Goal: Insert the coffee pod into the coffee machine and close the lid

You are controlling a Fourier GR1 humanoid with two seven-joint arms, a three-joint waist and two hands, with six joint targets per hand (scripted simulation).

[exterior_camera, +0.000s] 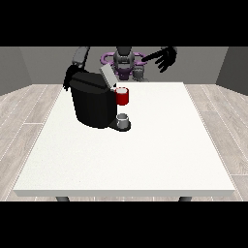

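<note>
Hiding one hand — coffee machine, lid raised

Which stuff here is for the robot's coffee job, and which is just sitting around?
For the job: the coffee machine with its lid up; the red thing at the machine; the hand at the view's right; maybe the grey thing at the machine's base.

Just there: the white table.
</note>
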